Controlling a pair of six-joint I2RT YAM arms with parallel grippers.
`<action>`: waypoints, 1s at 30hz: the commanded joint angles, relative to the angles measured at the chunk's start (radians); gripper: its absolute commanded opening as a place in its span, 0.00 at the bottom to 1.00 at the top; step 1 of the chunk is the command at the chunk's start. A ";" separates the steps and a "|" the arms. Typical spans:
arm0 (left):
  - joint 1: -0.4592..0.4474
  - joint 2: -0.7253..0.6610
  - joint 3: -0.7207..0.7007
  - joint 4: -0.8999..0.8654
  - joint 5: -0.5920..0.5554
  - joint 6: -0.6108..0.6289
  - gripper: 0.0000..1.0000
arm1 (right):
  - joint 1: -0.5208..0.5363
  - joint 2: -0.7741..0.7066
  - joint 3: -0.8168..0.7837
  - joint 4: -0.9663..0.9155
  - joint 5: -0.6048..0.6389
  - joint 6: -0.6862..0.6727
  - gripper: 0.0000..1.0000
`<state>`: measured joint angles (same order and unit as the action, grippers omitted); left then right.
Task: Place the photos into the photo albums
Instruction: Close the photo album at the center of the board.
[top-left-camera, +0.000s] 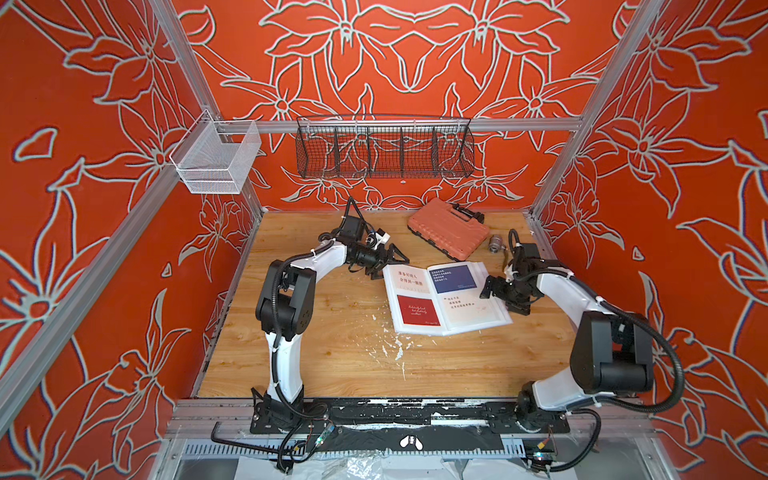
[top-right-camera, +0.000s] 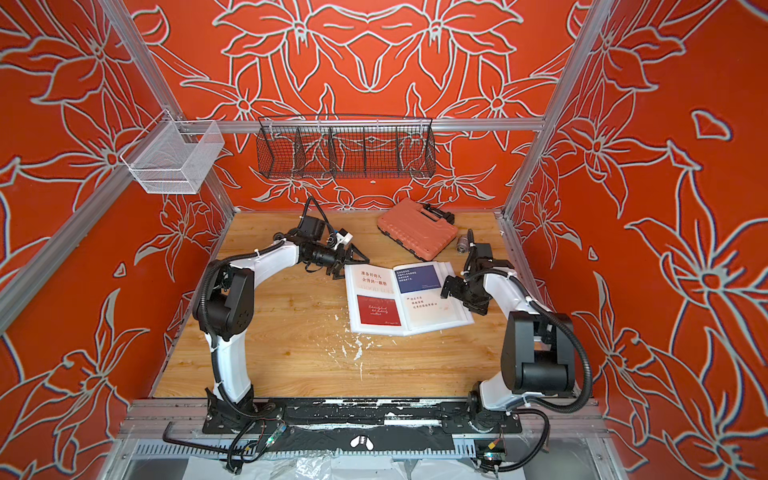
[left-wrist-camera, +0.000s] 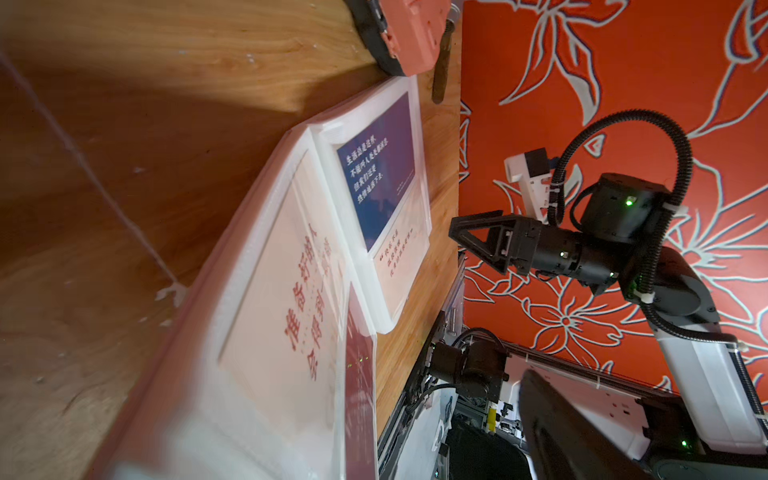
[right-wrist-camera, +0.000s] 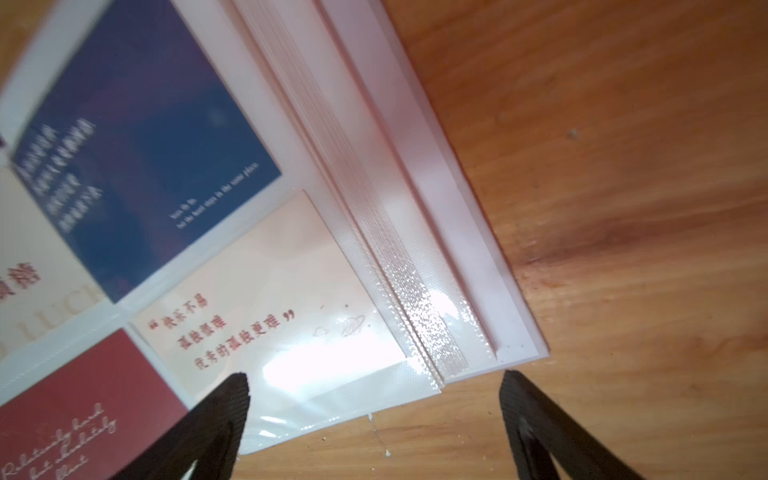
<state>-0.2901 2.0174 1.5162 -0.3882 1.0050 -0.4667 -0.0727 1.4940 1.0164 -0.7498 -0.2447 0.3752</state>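
The photo album (top-left-camera: 496, 309) (top-right-camera: 457, 312) lies open on the wooden table in both top views. Its sleeves hold several photos: a white card with Chinese text (top-left-camera: 409, 279), a dark red one (top-left-camera: 417, 310) (right-wrist-camera: 75, 395), a navy one (top-left-camera: 455, 279) (left-wrist-camera: 376, 187) (right-wrist-camera: 145, 145) and another white one (top-left-camera: 467, 305) (right-wrist-camera: 266, 316). My left gripper (top-left-camera: 388, 264) (top-right-camera: 351, 261) stands open at the album's far left corner. Only one of its fingers (left-wrist-camera: 548, 415) shows in the left wrist view. My right gripper (top-left-camera: 500, 301) (right-wrist-camera: 374, 380) is open at the album's right edge, its jaws either side of the near right corner, holding nothing.
An orange ribbed case (top-left-camera: 449, 228) lies behind the album, with a small metal fitting (top-left-camera: 496, 243) beside it. A black wire basket (top-left-camera: 384, 151) hangs on the back rail and a white mesh basket (top-left-camera: 216, 162) on the left side rail. White flecks (top-left-camera: 395, 349) are scattered in front of the album.
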 joint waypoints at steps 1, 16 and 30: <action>-0.041 -0.034 0.061 -0.005 -0.002 -0.019 0.95 | -0.033 -0.010 0.016 -0.013 0.010 -0.025 0.98; -0.226 0.053 0.392 -0.208 -0.090 0.047 0.97 | -0.173 0.065 0.057 0.059 -0.081 -0.091 0.97; -0.369 0.311 0.701 -0.391 -0.166 0.121 0.98 | -0.264 0.036 0.094 0.094 -0.250 -0.092 0.96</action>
<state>-0.6338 2.2856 2.1437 -0.6876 0.8616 -0.3874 -0.3317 1.5723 1.0813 -0.6624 -0.4469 0.2924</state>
